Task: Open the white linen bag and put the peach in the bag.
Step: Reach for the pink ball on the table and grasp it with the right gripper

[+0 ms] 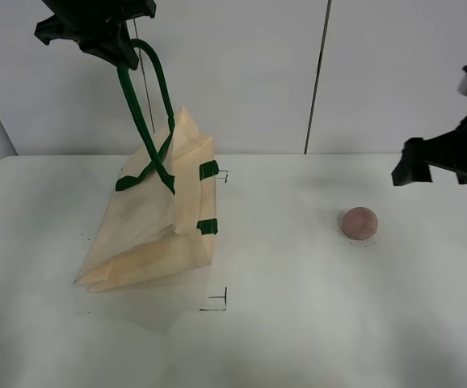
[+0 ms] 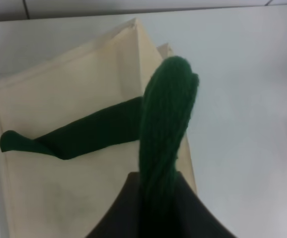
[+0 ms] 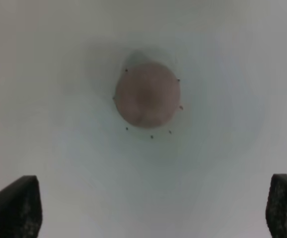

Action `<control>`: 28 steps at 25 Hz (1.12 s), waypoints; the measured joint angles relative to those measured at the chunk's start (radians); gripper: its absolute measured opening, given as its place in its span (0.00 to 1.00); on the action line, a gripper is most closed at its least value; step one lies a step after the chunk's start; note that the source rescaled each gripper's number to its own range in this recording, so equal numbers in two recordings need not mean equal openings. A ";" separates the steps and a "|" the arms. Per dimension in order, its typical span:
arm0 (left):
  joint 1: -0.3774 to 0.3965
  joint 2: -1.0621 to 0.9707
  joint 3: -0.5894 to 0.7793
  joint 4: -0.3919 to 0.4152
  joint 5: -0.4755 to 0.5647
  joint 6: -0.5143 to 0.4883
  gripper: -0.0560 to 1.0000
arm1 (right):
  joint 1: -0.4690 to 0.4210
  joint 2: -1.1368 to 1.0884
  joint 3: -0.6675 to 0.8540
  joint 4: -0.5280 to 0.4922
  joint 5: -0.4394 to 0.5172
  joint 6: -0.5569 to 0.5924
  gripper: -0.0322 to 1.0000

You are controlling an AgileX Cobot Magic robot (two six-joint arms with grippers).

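The white linen bag (image 1: 157, 222) hangs partly lifted on the left of the table, its lower edge resting on the surface. My left gripper (image 1: 124, 52) is high above it, shut on a dark green strap handle (image 1: 140, 105). The left wrist view shows that handle (image 2: 166, 124) running into the jaws, with the cream bag (image 2: 59, 188) below. The peach (image 1: 359, 222), small and dull pinkish-red, lies on the table at the right. My right gripper (image 1: 415, 166) hovers above and to the right of it, open and empty. The right wrist view shows the peach (image 3: 147, 94) beyond my two spread fingertips (image 3: 14, 208).
The white table (image 1: 298, 323) carries small black corner marks (image 1: 217, 301) near the bag. A pale wall (image 1: 241, 73) with a dark vertical seam stands behind the table.
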 joint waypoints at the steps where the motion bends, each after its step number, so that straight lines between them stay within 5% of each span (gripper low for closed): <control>1: 0.000 0.000 0.000 -0.002 0.000 0.001 0.05 | 0.000 0.074 -0.034 0.018 -0.002 -0.014 1.00; 15: 0.000 0.000 0.000 -0.005 0.000 0.002 0.05 | 0.001 0.679 -0.317 0.090 -0.094 -0.066 1.00; 26: 0.000 0.000 0.000 -0.006 0.000 0.003 0.05 | 0.028 0.778 -0.334 0.036 -0.138 -0.040 1.00; 28: 0.000 0.000 0.000 -0.006 0.000 0.003 0.05 | 0.027 0.778 -0.334 0.028 -0.136 -0.037 0.92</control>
